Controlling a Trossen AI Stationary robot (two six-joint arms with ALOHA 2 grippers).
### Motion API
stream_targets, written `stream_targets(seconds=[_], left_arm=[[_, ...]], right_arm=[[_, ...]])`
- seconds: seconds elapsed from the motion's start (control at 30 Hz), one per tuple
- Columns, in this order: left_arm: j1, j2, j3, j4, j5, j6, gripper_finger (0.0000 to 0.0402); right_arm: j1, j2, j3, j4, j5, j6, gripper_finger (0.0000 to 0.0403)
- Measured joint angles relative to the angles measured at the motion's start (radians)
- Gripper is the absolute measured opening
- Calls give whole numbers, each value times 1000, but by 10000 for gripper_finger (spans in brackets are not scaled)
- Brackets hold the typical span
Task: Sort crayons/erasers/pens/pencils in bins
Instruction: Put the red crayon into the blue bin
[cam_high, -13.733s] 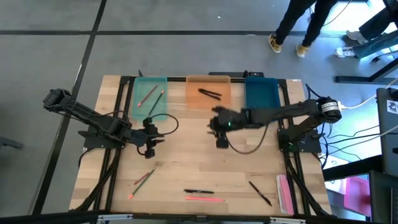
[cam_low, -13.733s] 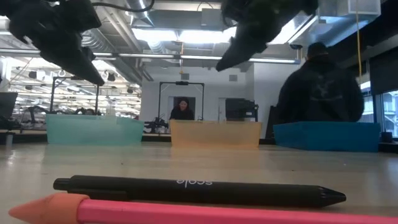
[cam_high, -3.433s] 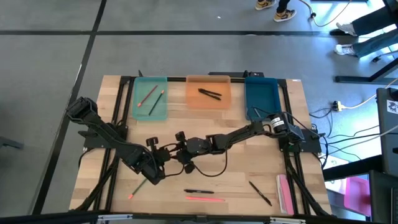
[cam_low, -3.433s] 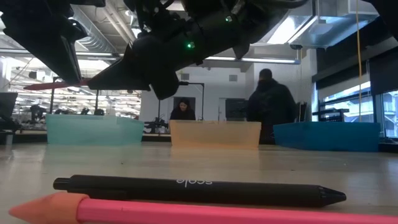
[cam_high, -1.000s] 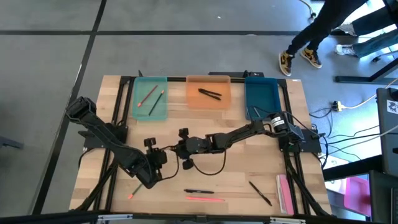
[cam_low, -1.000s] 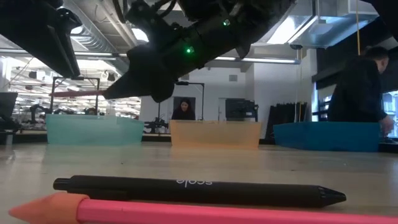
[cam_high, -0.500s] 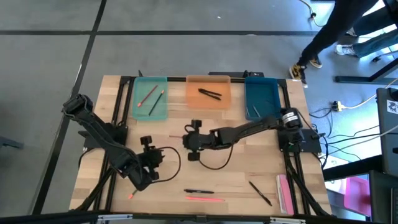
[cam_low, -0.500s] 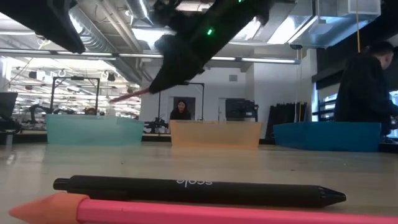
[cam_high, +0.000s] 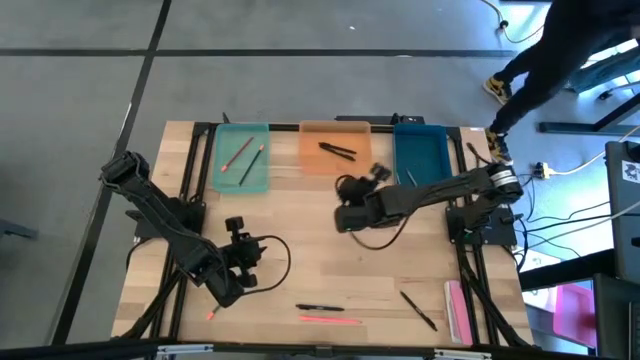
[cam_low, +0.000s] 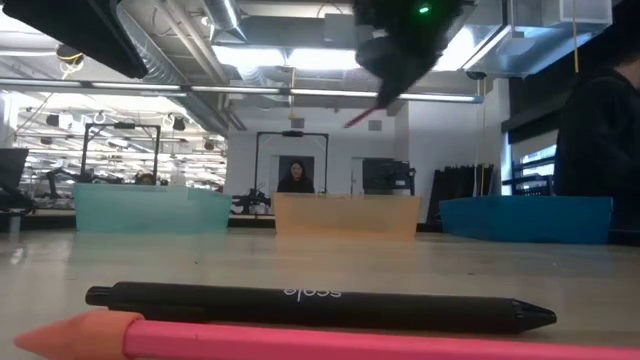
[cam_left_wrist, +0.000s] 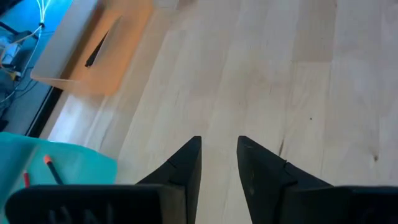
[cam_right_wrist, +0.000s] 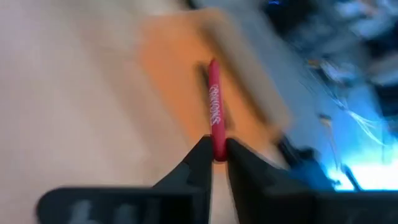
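A pale wooden table (cam_high: 330, 260) is seen from above on a grey floor, with three bins lined along its far edge: the teal bin (cam_high: 241, 157), the orange bin (cam_high: 335, 148) and the blue bin (cam_high: 420, 156). Two pencils (cam_high: 243, 157) are held in the teal bin and two black pens (cam_high: 337, 150) in the orange bin. The right gripper (cam_right_wrist: 216, 154) is raised over the table's middle, just in front of the orange bin, and its fingers are pressed onto a red crayon (cam_right_wrist: 214, 111), which sticks out forward past the fingertips. The left gripper (cam_left_wrist: 219, 152) is found lower near the front-left part of the table, its fingers spread a little apart with nothing between them. Near the front edge a black pen (cam_low: 320, 303) and a pink pencil (cam_low: 300, 340) are laid side by side; another pen (cam_high: 418, 309) and a green pencil (cam_high: 211, 314) are scattered close by. A person (cam_high: 560, 50) is seen beyond the table's far right corner.
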Motion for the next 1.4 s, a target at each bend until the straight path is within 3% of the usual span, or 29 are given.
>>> stream_targets(seconds=[0.27, 0.43, 0.73, 1.0, 1.17, 1.4], left_arm=[[0, 0, 0, 19, -60, -1, 94], [1, 0, 0, 25, -75, -2, 94], [26, 1, 0, 35, -79, -2, 94], [73, 1, 0, 36, -77, 0, 94], [88, 1, 0, 41, -76, 0, 94], [88, 1, 0, 46, -70, 0, 94]], right_arm=[[-5, -35, -34, -473, 89, 562, 44], [-28, -44, -122, -605, 76, 804, 44], [-150, -149, -362, -545, -89, 851, 44], [-241, -259, -566, -243, -179, 715, 44], [-287, -276, -629, -110, -233, 621, 44], [-340, -276, -646, -58, -279, 546, 44]])
